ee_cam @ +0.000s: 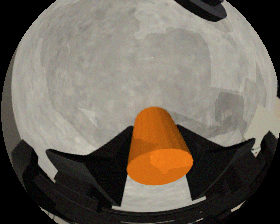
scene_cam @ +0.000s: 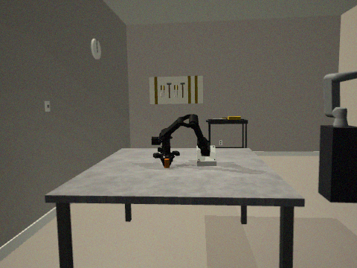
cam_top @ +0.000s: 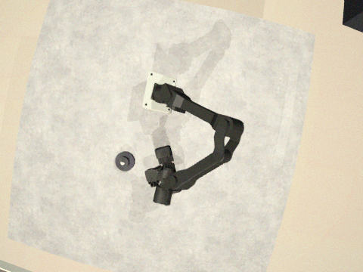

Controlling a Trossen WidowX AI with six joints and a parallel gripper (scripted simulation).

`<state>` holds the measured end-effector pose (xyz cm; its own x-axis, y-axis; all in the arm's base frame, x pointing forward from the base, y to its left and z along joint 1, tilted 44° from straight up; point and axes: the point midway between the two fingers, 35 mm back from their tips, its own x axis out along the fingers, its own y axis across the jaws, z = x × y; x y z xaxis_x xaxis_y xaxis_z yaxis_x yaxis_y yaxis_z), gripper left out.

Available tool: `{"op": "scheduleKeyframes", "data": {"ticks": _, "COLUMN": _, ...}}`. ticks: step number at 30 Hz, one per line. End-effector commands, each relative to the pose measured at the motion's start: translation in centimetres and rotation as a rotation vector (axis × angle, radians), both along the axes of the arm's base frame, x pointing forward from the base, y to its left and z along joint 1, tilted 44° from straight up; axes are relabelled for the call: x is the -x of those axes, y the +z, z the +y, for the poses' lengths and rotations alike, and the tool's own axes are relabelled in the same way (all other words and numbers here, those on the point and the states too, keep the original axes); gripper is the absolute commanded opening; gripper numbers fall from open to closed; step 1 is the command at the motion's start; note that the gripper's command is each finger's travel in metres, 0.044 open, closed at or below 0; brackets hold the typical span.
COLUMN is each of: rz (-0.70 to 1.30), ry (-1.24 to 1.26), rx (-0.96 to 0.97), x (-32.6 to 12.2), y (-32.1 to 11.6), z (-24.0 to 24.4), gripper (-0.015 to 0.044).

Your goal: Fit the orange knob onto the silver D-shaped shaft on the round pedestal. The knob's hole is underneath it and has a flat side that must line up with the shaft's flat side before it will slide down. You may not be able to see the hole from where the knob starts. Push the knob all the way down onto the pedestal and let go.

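Note:
The orange knob [scene_cam: 166, 163] [ee_cam: 156, 135] is held between the fingers of my gripper [ee_cam: 154, 130], which is shut on it. In the exterior view the knob looks about upright, low over the table, but its exact height is unclear. Its hole is not visible. In the top view the knob is hidden under the arm. The dark round pedestal [cam_top: 131, 166] [ee_cam: 209, 12] stands left of the gripper in the top view and is cut off at the top edge of the wrist view. Its silver shaft [cam_top: 122, 163] shows there as a small bright spot; its flat side cannot be made out. The gripper is clear of the pedestal.
The arm's pale base plate [cam_top: 149, 95] [scene_cam: 212, 158] is bolted to the grey table [cam_top: 76, 208] [scene_cam: 178, 187], to the right of the pedestal as the exterior camera looks. The arm's elbow [cam_top: 234, 127] bends out to the right in the top view.

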<state>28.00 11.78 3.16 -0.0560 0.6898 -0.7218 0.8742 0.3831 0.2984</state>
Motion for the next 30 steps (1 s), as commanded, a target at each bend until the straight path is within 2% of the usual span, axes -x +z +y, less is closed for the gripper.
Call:
{"op": "scheduleKeyframes", "data": {"ticks": 1, "rz": -0.001, "ry": -0.010, "rx": -0.005, "x": 0.0, "y": -0.1, "z": 0.1, "gripper": 0.0000}}
{"op": "scheduleKeyframes", "data": {"ticks": 2, "rz": -0.001, "ry": -0.010, "rx": -0.005, "x": 0.0, "y": -0.1, "z": 0.1, "gripper": 0.0000}}
{"op": "scheduleKeyframes", "data": {"ticks": 11, "rz": 0.001, "ry": -0.004, "rx": 0.000, "x": 0.0, "y": -0.1, "z": 0.0, "gripper": 0.0236}}
{"op": "scheduleKeyframes", "data": {"ticks": 27, "rz": 0.001, "ry": -0.004, "rx": 0.000, "x": 0.0, "y": -0.1, "z": 0.0, "gripper": 0.0240}}
{"op": "scheduleKeyframes", "data": {"ticks": 30, "rz": 0.000, "ry": -0.006, "rx": 0.003, "x": -0.3, "y": 1.5, "z": -1.7, "gripper": 0.0319}}
